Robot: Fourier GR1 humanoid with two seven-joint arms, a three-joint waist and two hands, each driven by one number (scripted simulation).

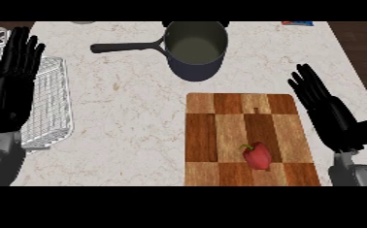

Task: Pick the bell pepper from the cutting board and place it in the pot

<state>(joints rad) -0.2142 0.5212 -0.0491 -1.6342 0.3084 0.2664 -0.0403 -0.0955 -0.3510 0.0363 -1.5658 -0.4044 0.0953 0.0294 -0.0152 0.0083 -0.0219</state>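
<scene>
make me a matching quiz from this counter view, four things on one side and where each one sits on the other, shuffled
Things:
1. bell pepper
2. pot
3. wire rack
4. right hand

Places:
A. at the counter's left edge
B. beyond the cutting board's far edge, handle pointing left
C. on the cutting board, near its front
D. open, just right of the cutting board

Pairs: 1-C, 2-B, 3-A, 4-D

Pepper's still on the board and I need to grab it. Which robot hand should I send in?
The right robot hand. It sits open just beside the cutting board, on the bell pepper's side. The left robot hand is far across the counter, over the wire rack. The pot stands just beyond the board.
</scene>
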